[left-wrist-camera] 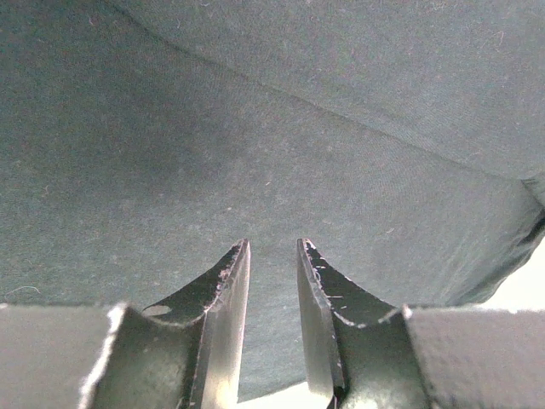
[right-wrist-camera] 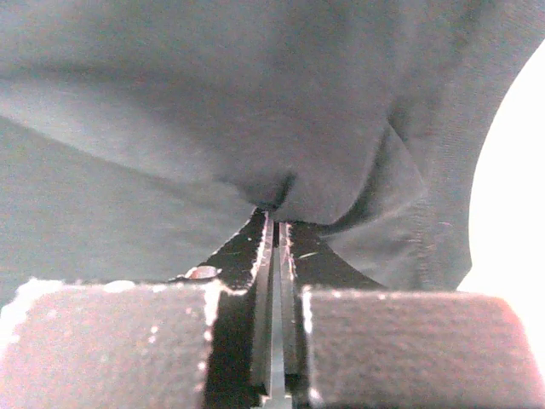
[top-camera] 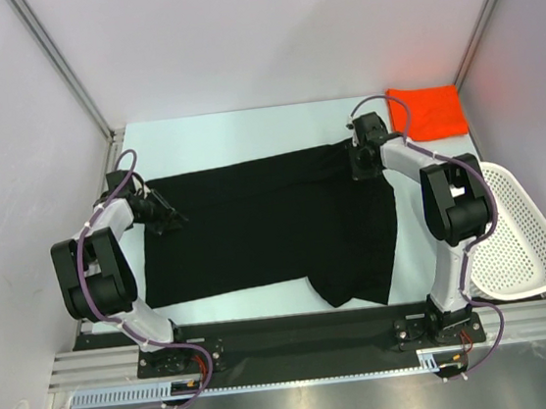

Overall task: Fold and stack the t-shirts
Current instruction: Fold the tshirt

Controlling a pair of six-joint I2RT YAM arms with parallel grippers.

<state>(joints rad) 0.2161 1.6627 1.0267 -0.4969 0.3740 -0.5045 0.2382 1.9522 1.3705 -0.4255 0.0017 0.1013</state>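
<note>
While my right gripper (right-wrist-camera: 274, 220) pinches the large black cloth t-shirt (top-camera: 256, 226) and my left gripper (left-wrist-camera: 272, 249) stands narrowly spread, I reckon the first fold needs the left clamping next.

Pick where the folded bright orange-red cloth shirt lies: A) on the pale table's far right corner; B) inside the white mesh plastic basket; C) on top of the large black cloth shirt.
A: the orange-red shirt lies on the table at its far right corner, outside the basket and not on the black shirt.
</note>
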